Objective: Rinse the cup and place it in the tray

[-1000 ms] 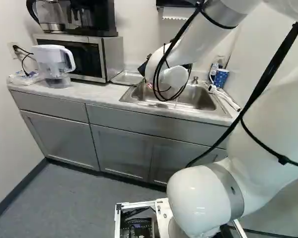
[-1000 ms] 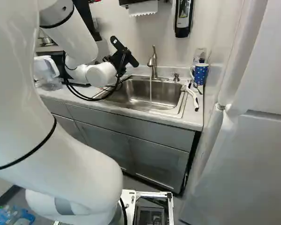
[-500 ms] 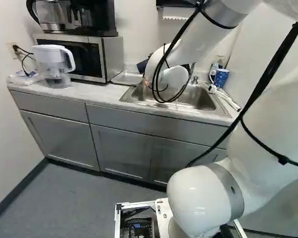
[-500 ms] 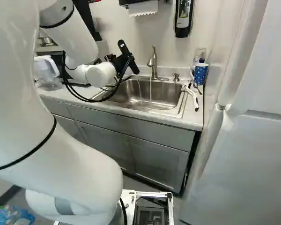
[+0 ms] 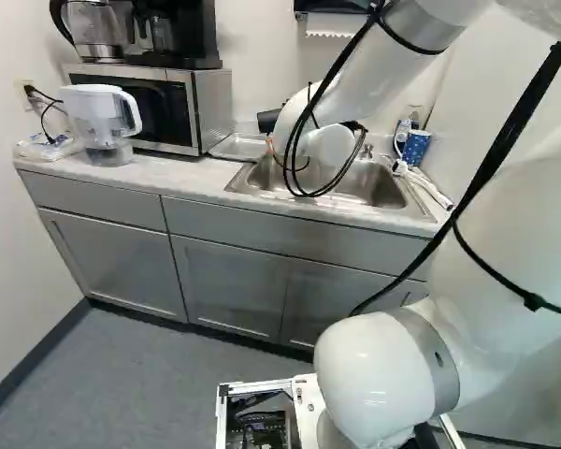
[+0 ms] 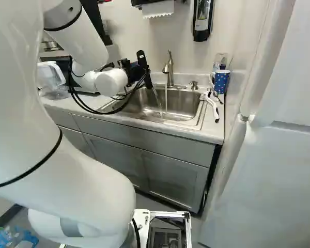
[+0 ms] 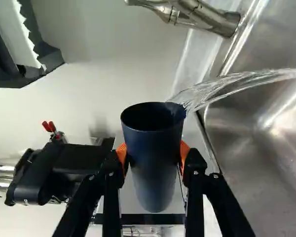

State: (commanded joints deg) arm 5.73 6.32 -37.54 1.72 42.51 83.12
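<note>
At the sink's left side in the right base view, my gripper [image 6: 136, 71] is tilted over the basin's edge, and a stream of water falls from it into the sink [image 6: 186, 106]. The wrist view has the gripper [image 7: 154, 157] shut on a dark blue cup [image 7: 155, 163], orange pads pressed to both sides. Water pours over the cup's rim toward the basin. A shallow metal tray [image 5: 232, 148] lies on the counter, left of the sink, partly hidden by the arm in the left base view.
The faucet [image 6: 168, 70] runs a thin stream into the sink. A blue dotted mug [image 6: 221, 81] and a white-handled brush [image 6: 213, 106] are right of the basin. A microwave [image 5: 182, 112] and a water pitcher [image 5: 103, 122] stand left of the tray. A fridge-like white panel [image 6: 268, 170] rises at the right.
My gripper has rotated with the cup, tipping it over the sink. Water now pours from it, where a second ago no such stream showed. The base has not moved.
</note>
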